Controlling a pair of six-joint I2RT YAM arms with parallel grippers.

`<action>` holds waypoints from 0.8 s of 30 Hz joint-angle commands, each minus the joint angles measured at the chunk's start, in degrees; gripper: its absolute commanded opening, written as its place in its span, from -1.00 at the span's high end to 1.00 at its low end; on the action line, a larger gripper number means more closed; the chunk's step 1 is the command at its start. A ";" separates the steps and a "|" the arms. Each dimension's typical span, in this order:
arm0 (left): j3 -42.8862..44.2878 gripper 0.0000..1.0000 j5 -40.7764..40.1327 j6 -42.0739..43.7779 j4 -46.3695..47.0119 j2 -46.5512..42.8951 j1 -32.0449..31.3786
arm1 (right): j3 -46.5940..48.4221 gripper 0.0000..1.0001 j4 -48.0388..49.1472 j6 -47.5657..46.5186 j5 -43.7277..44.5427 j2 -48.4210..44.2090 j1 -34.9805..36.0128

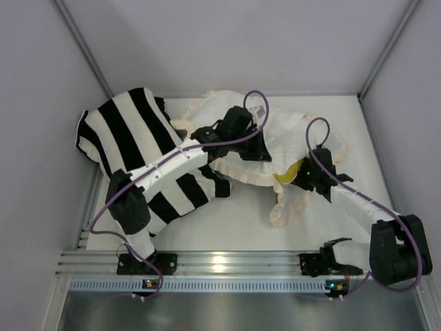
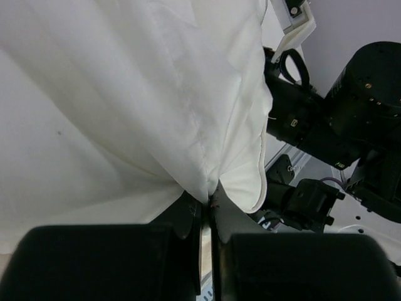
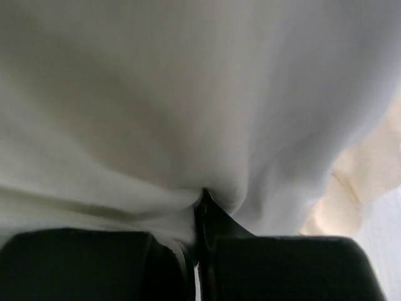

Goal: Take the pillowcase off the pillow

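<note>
The pillow [image 1: 286,131] lies at mid-table, white and smooth, with part of its yellow band [image 1: 288,174] showing. The pillowcase [image 1: 242,172] shows its cream side and ruffled frill along the pillow's near edge and down to the front [image 1: 284,209]. My left gripper [image 1: 260,150] is shut on a fold of smooth white fabric [image 2: 188,125], which looks like the pillow's; the jaws [image 2: 210,204] pinch it tight. My right gripper [image 1: 303,178] sits beside the yellow band. It is shut [image 3: 202,200] on off-white cloth [image 3: 188,106] that joins the cream frill [image 3: 363,182].
A black-and-white striped cushion [image 1: 131,131] lies at the left under my left arm. Booth walls close in the back and both sides. The aluminium rail [image 1: 220,263] runs along the near edge. My right arm [image 2: 363,94] shows in the left wrist view.
</note>
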 commanded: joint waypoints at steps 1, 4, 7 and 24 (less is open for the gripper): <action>-2.71 1.00 4.72 -0.91 10.09 -12.79 1.08 | 0.39 1.00 -2.01 -1.04 13.72 -1.48 -0.88; -8.35 1.00 3.30 -0.46 9.92 -18.06 2.13 | 1.62 1.00 -4.38 -2.62 18.22 -3.07 -2.11; -15.91 1.00 1.91 -0.20 9.39 -22.38 4.15 | 2.76 0.99 -7.01 -5.25 19.12 -2.37 -2.20; -34.03 1.00 0.67 0.51 6.76 -39.26 8.38 | 13.47 -0.21 -23.36 -11.33 14.37 -13.97 1.75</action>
